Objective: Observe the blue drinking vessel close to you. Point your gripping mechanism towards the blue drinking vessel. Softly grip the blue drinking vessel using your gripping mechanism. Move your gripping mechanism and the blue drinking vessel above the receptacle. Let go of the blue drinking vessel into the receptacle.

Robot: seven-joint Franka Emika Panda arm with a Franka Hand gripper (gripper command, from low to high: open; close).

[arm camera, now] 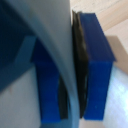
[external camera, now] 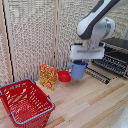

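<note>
Blue plastic, the blue drinking vessel (external camera: 78, 69) hangs clear of the wooden table (external camera: 95, 107), held at its upper rim by the gripping mechanism (external camera: 86, 58). In the wrist view the vessel's wall (arm camera: 60, 55) runs between the two blue pads (arm camera: 96, 70), so the fingers are pinched on the rim. Handle side cannot be made out.

Just beside the vessel, toward the exterior view's left, sits a small red bowl (external camera: 64, 76); next to that a yellow-and-red box (external camera: 48, 76) stands upright.

The receptacle (external camera: 26, 103) is well apart, low at the exterior view's left. Carry stage, judged: lifted, not yet over the receptacle.

Risks:
- Grip is on a thin wall at one side only; the vessel could swing or slip during a fast traverse.
- A low path toward the receptacle would pass over bowl and box; the vessel's base could clip the box and topple it.
- Releasing short of the rim (external camera: 37, 112) would drop the vessel onto it or the table.
</note>
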